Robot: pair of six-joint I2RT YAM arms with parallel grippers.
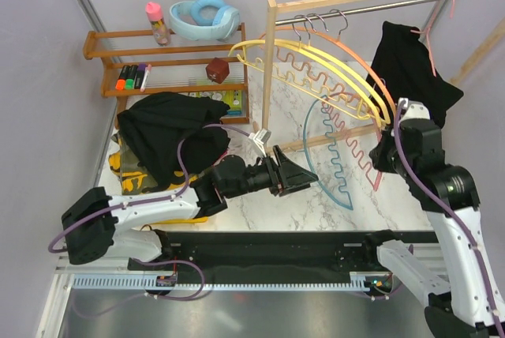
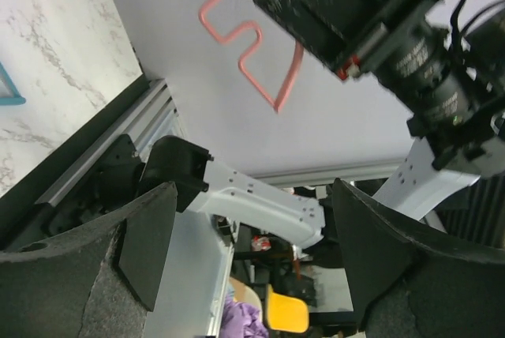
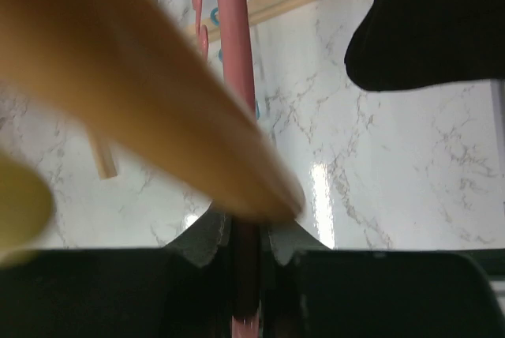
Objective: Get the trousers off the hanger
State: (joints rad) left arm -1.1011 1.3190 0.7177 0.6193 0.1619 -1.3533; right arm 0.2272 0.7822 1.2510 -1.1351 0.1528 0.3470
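The right pincer (image 3: 245, 235) nips the pink hanger (image 3: 235, 77); the left pincer (image 1: 304, 172) gapes wide, empty. Next, I think, it must grab the black trousers (image 1: 410, 69) above the right pincer.

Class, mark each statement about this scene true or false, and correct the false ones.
1. The left gripper is open and empty. True.
2. The right gripper grips a pink hanger. True.
3. Nothing hangs from the rail. False: black trousers hang there.
4. The pile of clothes lies on the table's right side. False: it lies on the left, beside the shelf.
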